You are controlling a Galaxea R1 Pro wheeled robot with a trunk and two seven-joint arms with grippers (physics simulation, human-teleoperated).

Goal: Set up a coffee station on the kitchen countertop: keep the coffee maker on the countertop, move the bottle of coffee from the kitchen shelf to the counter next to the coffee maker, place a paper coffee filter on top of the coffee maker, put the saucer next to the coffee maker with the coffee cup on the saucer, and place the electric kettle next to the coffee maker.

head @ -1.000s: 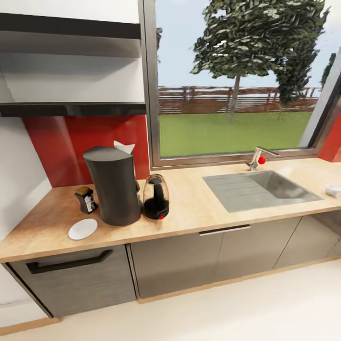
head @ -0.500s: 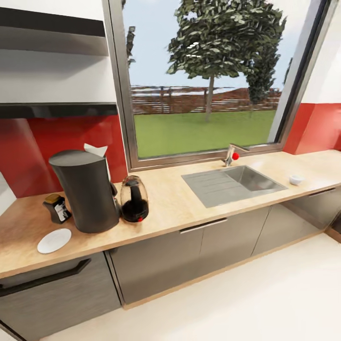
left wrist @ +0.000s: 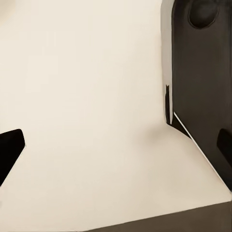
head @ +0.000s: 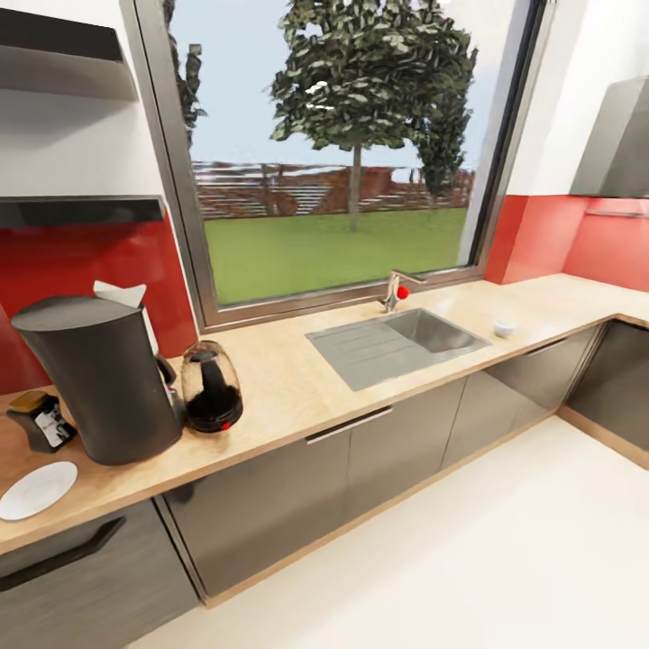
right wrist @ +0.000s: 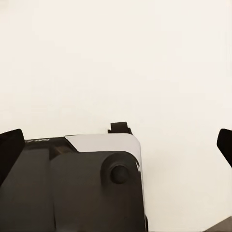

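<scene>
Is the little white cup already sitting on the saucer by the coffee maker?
No, the saucer lies bare left of the coffee maker, while the cup stands far off on the countertop beyond the sink.

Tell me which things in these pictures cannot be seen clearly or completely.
- Paper coffee filter, head view: the coffee maker hides its lower part.
- Saucer, head view: the picture's left edge cuts it.
- Bottle of coffee, head view: label too small to read.
- Small white object right of the sink, head view: too small to tell whether it is the coffee cup.
- Electric kettle, head view: the coffee maker covers its left edge.
</scene>
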